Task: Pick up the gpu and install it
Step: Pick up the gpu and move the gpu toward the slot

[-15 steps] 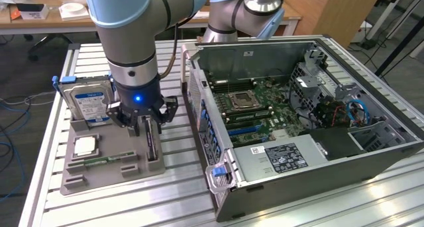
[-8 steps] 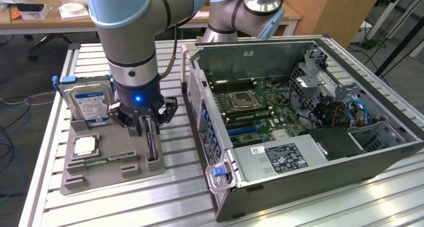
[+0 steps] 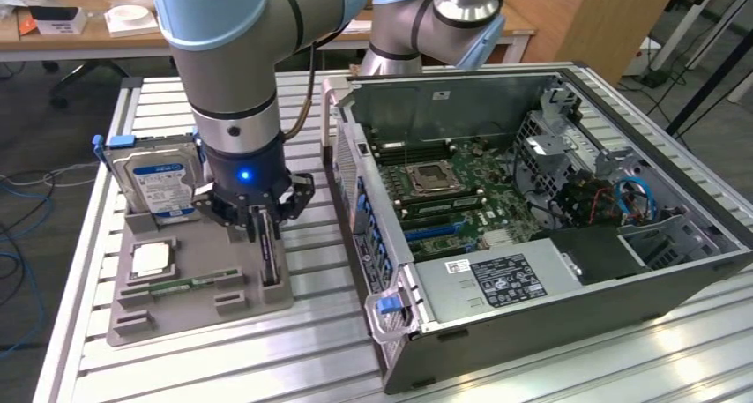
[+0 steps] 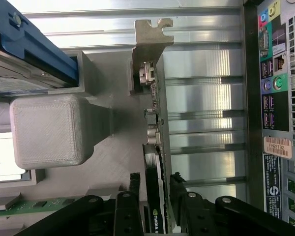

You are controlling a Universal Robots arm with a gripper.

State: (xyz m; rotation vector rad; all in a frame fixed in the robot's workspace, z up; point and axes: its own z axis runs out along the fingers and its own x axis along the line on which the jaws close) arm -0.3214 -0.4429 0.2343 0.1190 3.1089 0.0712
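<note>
Arm (image 3: 242, 59) is reaching straight down, wrist vertical, blue light glowing on the wrist. End effector (image 3: 264, 229) (image 4: 156, 179) is pointing downward, its fingers (image 4: 132, 206) parted on either side of the graphics card (image 4: 155, 219).

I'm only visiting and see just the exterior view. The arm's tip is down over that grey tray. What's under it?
Observer: The gpu, a thin card standing on edge in the tray, with the gripper at one end.
Operator: Any metal on it?
Observer: A silver bracket at the end away from the gripper.
Operator: What faces the tray on the computer?
Observer: Its rear panel, with coloured sockets and an orange sticker.
</note>
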